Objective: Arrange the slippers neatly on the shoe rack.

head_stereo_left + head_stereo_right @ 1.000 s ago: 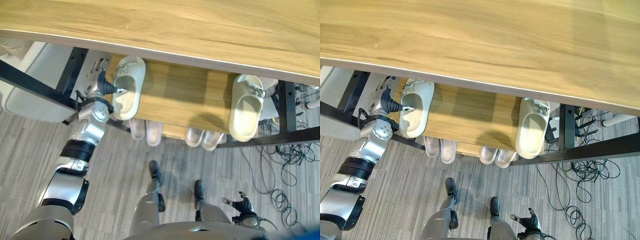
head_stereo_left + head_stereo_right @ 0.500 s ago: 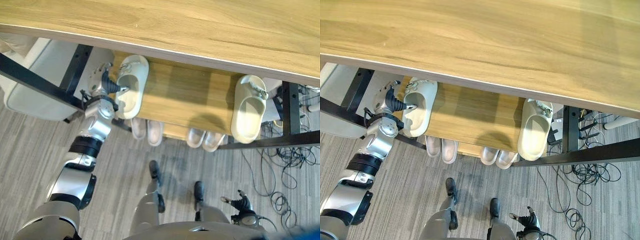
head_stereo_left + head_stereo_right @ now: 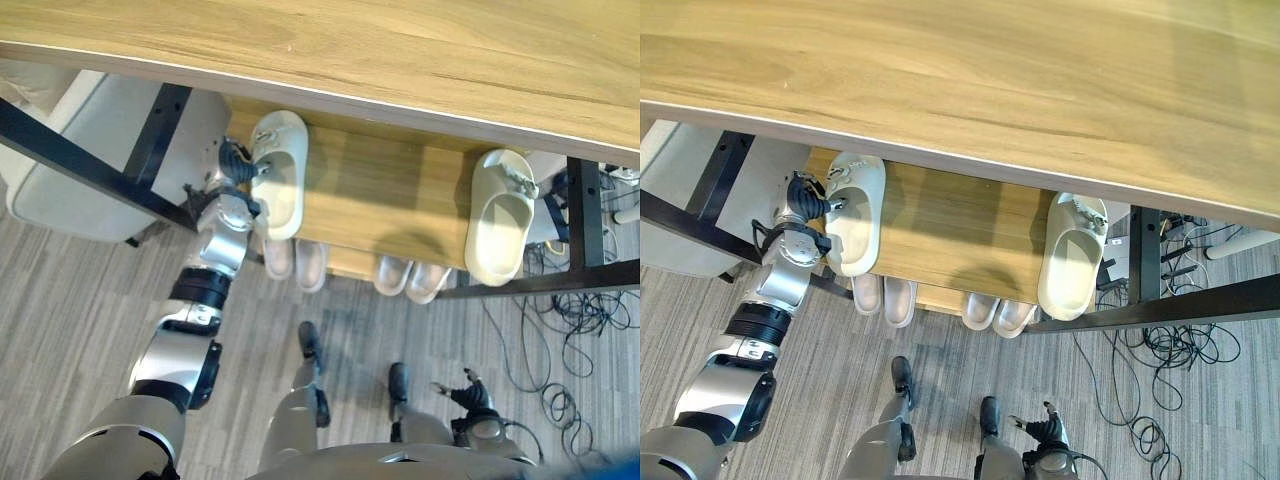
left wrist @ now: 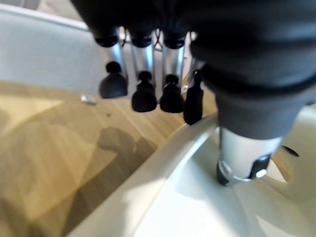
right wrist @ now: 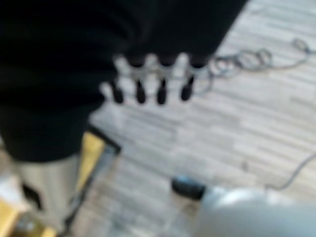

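Two cream slippers lie on the rack's middle shelf [image 3: 390, 200]. My left hand [image 3: 232, 172] pinches the left slipper [image 3: 282, 175] at its side rim. In the left wrist view the thumb [image 4: 242, 153] lies inside the slipper [image 4: 182, 202] and the fingers [image 4: 143, 94] hang outside the rim over the wood. The right slipper [image 3: 498, 225] rests alone at the shelf's right end, heel towards me. My right hand [image 3: 468, 395] hangs low near the floor, fingers relaxed and holding nothing.
The rack's wide wooden top [image 3: 400, 50] overhangs the shelf. Two pale pairs [image 3: 293, 260] [image 3: 410, 278] stick out from the lower shelf. Black frame bars [image 3: 70, 150] and a grey-white seat [image 3: 90, 130] stand at the left. Cables [image 3: 570, 320] lie on the floor at the right.
My left hand has slid the left slipper to the right along the shelf and turned it straighter. The right slipper has stayed put; the view shifted slightly.
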`<state>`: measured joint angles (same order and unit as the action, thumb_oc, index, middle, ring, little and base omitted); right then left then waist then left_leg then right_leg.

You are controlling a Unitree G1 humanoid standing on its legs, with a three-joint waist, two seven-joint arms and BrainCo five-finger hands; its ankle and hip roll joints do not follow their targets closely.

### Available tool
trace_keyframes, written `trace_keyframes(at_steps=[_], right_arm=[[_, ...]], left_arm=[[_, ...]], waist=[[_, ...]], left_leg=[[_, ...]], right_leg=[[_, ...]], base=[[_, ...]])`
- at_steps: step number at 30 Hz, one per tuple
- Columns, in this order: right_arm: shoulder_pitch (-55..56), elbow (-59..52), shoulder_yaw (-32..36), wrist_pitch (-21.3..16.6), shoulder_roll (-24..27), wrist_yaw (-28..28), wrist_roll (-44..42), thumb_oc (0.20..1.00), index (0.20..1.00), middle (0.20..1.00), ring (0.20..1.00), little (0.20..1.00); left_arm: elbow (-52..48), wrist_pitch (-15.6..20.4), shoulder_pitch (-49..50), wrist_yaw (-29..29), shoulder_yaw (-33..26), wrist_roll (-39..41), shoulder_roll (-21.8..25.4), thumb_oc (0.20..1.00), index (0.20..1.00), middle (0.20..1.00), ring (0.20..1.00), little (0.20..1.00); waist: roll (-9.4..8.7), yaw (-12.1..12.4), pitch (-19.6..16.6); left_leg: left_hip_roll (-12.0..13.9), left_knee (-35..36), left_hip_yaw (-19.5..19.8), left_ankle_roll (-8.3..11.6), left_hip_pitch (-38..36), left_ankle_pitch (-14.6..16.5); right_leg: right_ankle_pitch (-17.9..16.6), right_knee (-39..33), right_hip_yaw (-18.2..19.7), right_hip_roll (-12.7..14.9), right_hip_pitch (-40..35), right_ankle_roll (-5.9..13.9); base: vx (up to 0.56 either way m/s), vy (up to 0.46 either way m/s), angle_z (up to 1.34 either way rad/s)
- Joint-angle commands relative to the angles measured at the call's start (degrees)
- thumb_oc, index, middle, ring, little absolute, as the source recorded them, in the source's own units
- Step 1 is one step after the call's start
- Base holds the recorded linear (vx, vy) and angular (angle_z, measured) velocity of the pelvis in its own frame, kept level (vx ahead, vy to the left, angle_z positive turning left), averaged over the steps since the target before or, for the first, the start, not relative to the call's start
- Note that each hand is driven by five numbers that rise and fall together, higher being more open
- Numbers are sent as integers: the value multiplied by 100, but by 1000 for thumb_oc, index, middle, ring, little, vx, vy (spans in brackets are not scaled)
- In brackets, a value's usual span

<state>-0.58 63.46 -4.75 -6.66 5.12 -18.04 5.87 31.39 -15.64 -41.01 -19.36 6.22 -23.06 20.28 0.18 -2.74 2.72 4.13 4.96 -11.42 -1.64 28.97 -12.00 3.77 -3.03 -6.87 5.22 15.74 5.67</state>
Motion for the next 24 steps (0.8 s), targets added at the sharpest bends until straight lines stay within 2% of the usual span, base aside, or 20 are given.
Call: trace_keyframes(at_steps=[1,3,9,18,24], right_arm=[[-15,-240,-9,76,-48,-15,-51,1000,1000,1000,1000,1000],[-91,-233,-21,94,-36,-7,-75,1000,1000,1000,1000,1000],[-93,-235,-9,88,12,15,-88,1000,1000,1000,1000,1000],[-172,-211,40,92,96,-4,-141,1000,1000,1000,1000,1000],[-225,-203,104,92,115,16,-227,1000,1000,1000,1000,1000]], left_arm=[[675,161,-840,-58,-46,133,-285,200,200,200,200,200],[896,91,-1027,-86,21,147,-529,200,200,200,200,200],[1040,148,-1142,-67,148,183,-843,200,200,200,200,200],[916,450,-1187,-230,338,327,-1350,200,200,200,200,200],[940,645,-1102,-244,532,340,-1630,200,200,200,200,200]], waist=[[37,-206,373],[62,-247,421],[131,-291,465],[340,-318,504],[475,-376,518]], left_leg=[[-120,-401,174,-73,-262,696],[-125,-355,137,-65,-274,674],[-160,-146,85,-58,-409,593],[-210,4,5,-19,-556,483],[-299,4,27,-2,-677,475]], right_leg=[[-558,-197,615,184,315,200],[-581,-197,662,193,361,195],[-572,-197,717,220,394,206],[-582,-197,791,239,387,190],[-578,-197,665,289,231,176]], base=[[0,0,0],[0,0,0],[15,-3,-3],[15,0,-2],[24,-17,3]])
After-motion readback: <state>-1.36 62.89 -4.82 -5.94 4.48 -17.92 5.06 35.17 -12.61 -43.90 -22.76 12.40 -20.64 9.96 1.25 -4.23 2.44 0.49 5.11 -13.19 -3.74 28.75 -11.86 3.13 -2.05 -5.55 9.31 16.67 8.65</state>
